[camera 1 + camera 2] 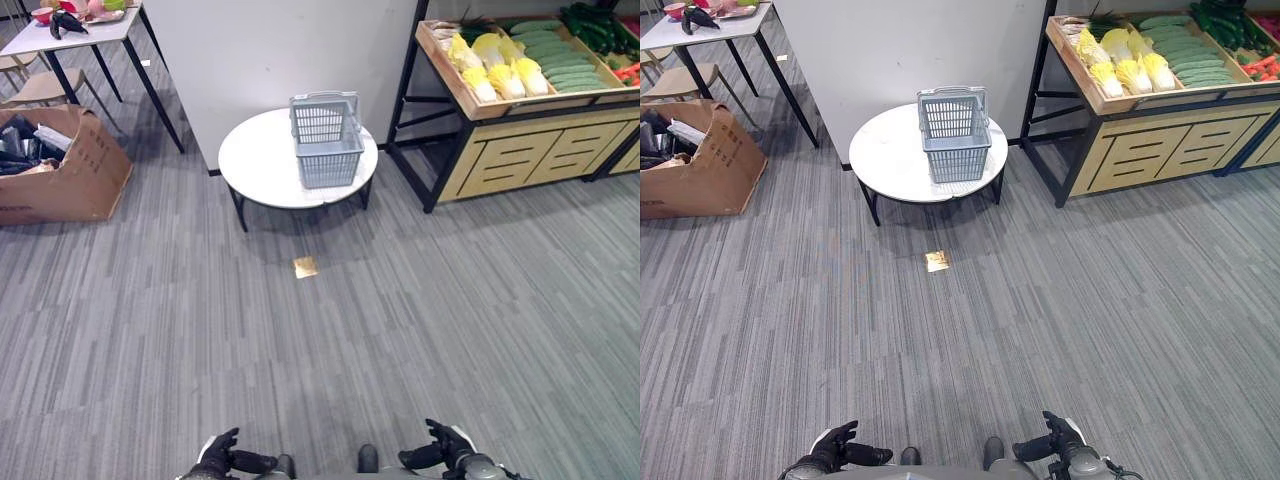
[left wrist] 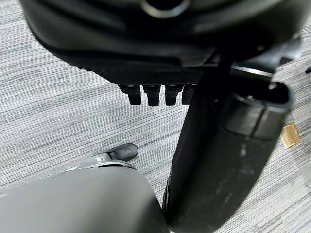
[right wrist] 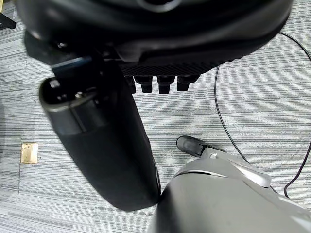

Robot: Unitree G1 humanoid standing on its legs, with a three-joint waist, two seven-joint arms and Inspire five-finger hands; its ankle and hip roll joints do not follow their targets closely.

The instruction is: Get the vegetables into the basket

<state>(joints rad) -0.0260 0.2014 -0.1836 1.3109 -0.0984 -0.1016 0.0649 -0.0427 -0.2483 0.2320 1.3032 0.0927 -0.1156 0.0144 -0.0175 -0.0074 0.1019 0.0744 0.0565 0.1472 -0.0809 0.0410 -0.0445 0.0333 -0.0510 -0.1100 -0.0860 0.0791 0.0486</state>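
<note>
Clearly nothing has begun: the grey slatted plastic basket (image 1: 325, 140) stands empty on the round white counter (image 1: 262, 165), while the vegetables — yellow-white cabbages (image 1: 495, 65) and green cucumbers (image 1: 560, 60) — lie in the wooden produce stand (image 1: 520, 150), well apart to the right. The left robot hand (image 1: 218, 457) and right robot hand (image 1: 445, 447) hang low, fingers spread open, holding nothing. Next, judging by this, comes an approach toward the stand. No writing is legible.

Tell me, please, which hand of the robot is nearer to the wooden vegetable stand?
Right. The right hand hangs low on the same side as the vegetable stand, which is far ahead to the right. The left hand sits farther across.
</note>
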